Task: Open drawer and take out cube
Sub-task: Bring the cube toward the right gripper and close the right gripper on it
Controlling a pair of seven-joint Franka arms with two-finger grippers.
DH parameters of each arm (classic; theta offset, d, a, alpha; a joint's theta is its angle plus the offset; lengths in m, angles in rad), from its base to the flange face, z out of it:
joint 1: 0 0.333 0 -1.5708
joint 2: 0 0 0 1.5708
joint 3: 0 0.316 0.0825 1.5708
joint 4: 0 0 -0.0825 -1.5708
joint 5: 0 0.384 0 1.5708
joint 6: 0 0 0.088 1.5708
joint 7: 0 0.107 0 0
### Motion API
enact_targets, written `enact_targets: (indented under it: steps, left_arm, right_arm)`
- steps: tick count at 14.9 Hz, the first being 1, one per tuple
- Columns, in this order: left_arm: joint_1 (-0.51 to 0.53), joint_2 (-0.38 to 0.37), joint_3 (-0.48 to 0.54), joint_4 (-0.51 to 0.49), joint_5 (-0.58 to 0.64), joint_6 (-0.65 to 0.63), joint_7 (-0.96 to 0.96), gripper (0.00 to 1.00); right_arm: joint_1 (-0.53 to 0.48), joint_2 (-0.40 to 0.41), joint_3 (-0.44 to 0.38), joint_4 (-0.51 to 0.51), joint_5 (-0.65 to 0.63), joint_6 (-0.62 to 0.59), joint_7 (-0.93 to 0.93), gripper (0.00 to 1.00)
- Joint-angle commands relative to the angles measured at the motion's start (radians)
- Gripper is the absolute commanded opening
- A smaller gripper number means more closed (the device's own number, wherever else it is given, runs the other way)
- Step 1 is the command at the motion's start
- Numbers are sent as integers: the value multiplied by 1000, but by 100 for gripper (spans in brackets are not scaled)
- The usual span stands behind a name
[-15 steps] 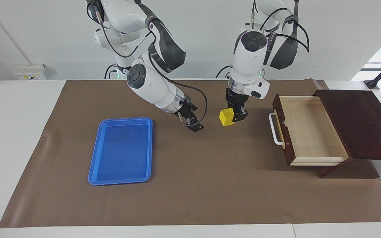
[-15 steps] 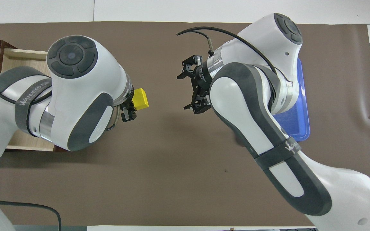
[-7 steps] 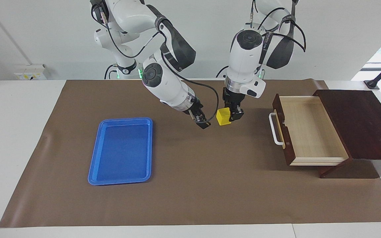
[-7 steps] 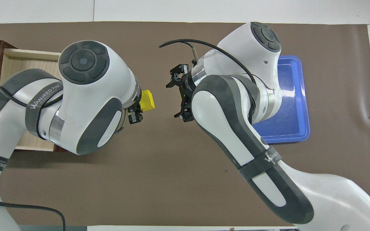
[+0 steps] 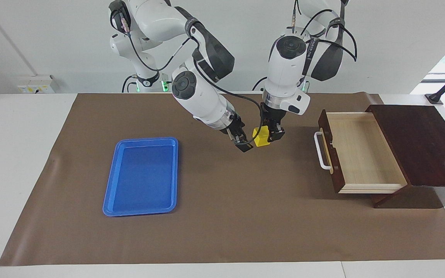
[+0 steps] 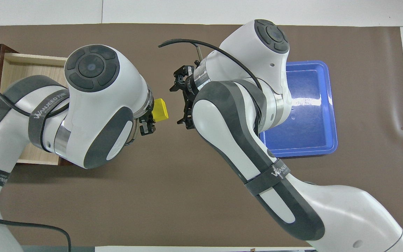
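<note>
- The left gripper (image 5: 269, 136) hangs in the air over the brown mat (image 5: 222, 216), between the drawer (image 5: 361, 150) and the blue tray (image 5: 142, 177), its fingers clamped on the yellow cube (image 5: 261, 136).
- The cube is off the tabletop (image 5: 17, 154), clear of the mat beneath it.
- The right gripper (image 5: 245, 143) is also in the air, just beside the cube on the tray's side, with its fingers spread wide; they have no hold on the cube, and I cannot tell whether a tip touches it.
- In the overhead view the cube (image 6: 161, 109) sticks out from under the left wrist, and the right gripper (image 6: 182, 101) faces it across a narrow gap.
- The drawer stands pulled open, its back end still in its dark wooden box (image 5: 419, 144) at the left arm's end of the tabletop, handle (image 5: 321, 151) toward the middle; its pale inside is bare.
- The tray lies flat toward the right arm's end, well apart from both grippers, its rim free all round.
- A broad bare stretch of mat runs farther from the robots than the grippers, out to the mat's edge.
</note>
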Motion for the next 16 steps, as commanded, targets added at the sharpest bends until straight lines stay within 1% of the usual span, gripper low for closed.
enact_targets:
  steps: [1,6,9,12,16]
  left_arm:
    - [-14,-11,14,-19,-5,17,-1,0]
    - [-14,-11,13,-21,-4,16,1,0]
    - [-25,-17,14,-34,-4,17,13,0]
    - [-25,-17,14,-36,-4,17,13,0]
    - [-25,-17,14,-36,-4,17,13,0]
  right_arm:
    - [25,21,-2,35,-22,-5,36,98]
    - [16,24,1,37,-31,-14,32,98]
    - [11,35,4,38,-20,-4,28,95]
    - [7,38,3,38,46,15,25,95]
    - [7,45,1,37,95,50,25,95]
